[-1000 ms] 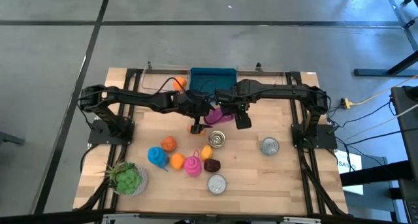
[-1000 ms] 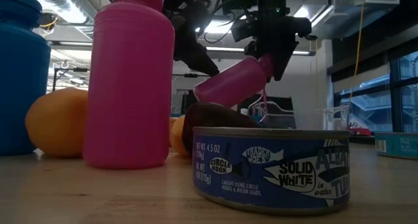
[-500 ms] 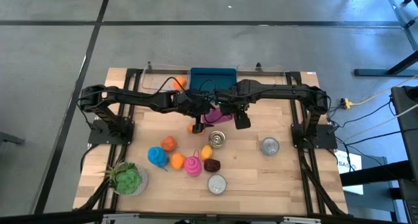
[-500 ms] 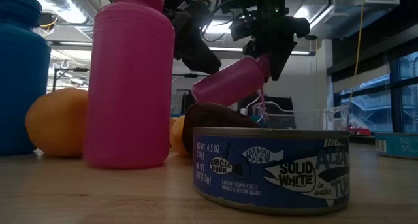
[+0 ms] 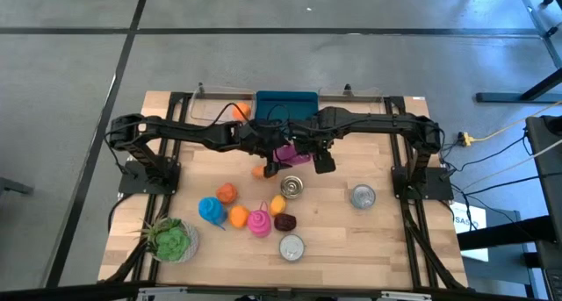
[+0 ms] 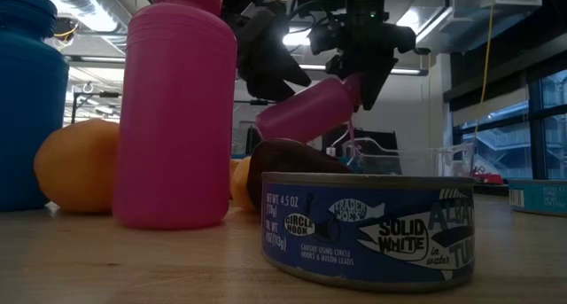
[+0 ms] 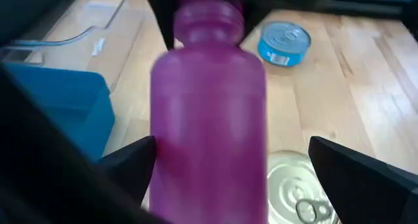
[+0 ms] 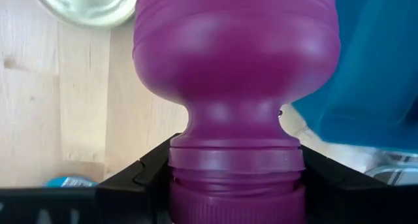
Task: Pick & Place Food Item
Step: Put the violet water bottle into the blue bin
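bottle (image 5: 286,154) ctr, off table, 6 o'clock of bin (image 5: 285,106) | can (image 5: 292,187) 6 o'clock of bottle | can2 (image 5: 363,196) at 4 | plant (image 5: 171,240) at 8, table (image 5: 378,248) corner

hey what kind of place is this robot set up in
Probably a robotics lab or workshop: a wooden table on a bare concrete floor, ceiling strip lights, and large windows behind.

A robotics lab or test hall: a wooden desk (image 5: 351,240) on a black frame stands on bare grey concrete floor (image 5: 263,55) with taped lines, and behind it run ceiling strip lights (image 6: 425,16) and tall windows (image 6: 514,118).
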